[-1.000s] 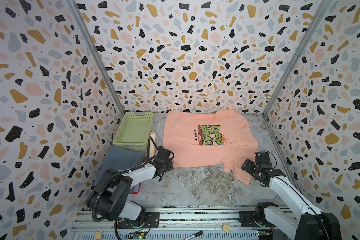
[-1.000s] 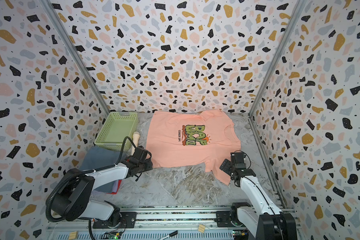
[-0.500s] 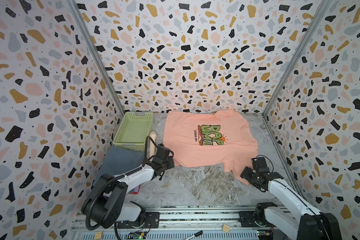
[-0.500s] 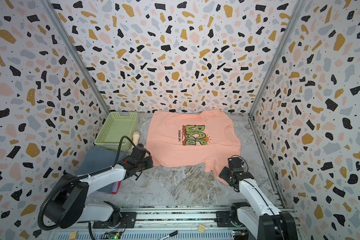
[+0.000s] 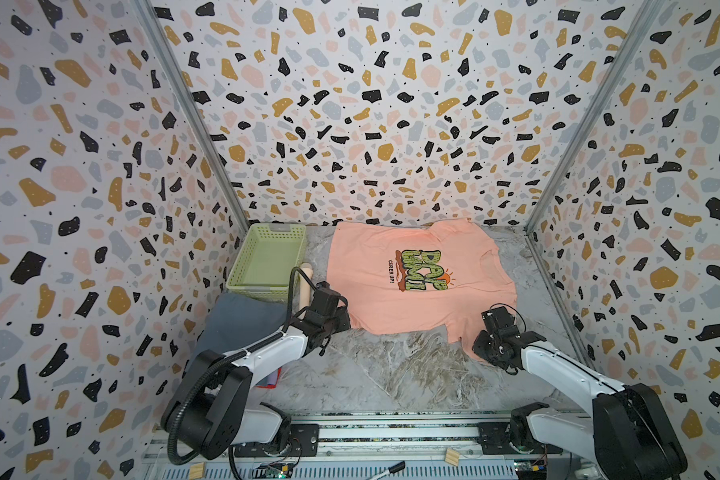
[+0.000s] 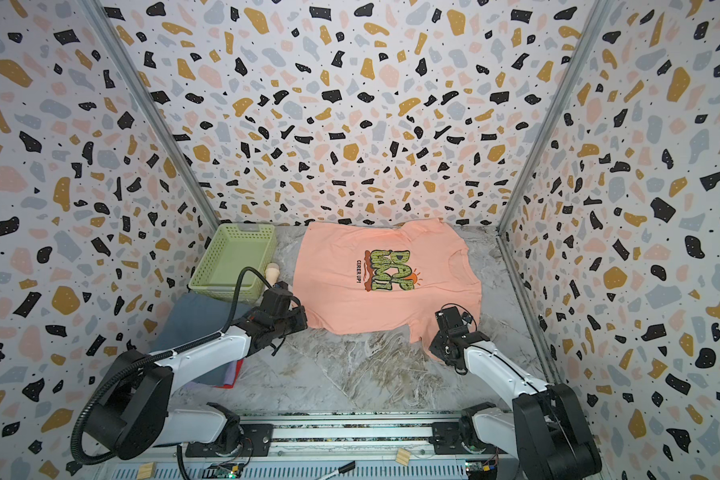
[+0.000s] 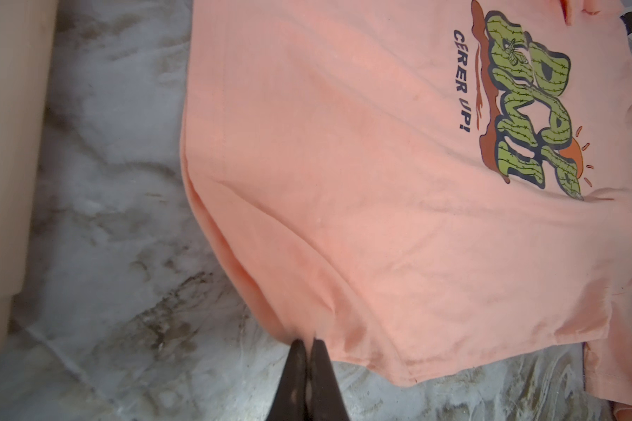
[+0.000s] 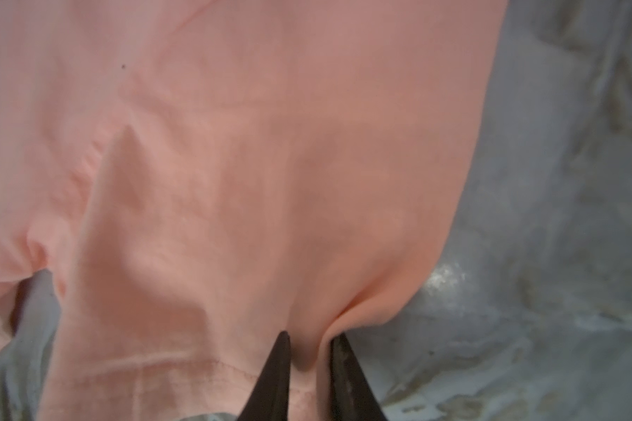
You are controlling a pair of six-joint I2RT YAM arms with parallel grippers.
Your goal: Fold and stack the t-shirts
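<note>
A salmon-peach t-shirt (image 5: pixel 412 299) (image 6: pixel 375 307) with a green print lies spread flat on the marble table, print up. My left gripper (image 5: pixel 344 322) (image 7: pixel 309 340) is shut on the shirt's (image 7: pixel 343 182) near-left hem corner. My right gripper (image 5: pixel 484 347) (image 8: pixel 311 337) is closing on a fold of the near sleeve (image 8: pixel 234 145). At the left lies a folded slate-grey t-shirt (image 5: pixel 242 324) (image 6: pixel 200 320), partly under the left arm. Lavender and red edges (image 5: pixel 271 378) show beneath it.
A pale green basket (image 5: pixel 267 257) (image 6: pixel 233 262) stands at the back left beside the wall. A beige wooden stick (image 5: pixel 306 282) (image 7: pixel 8 145) lies between it and the shirt. Speckled walls close in three sides. Bare marble (image 5: pixel 391 374) lies in front of the shirt.
The left gripper has closed on the peach shirt's hem corner, the right is still closing on the sleeve. The right gripper has moved slightly towards the front edge.
</note>
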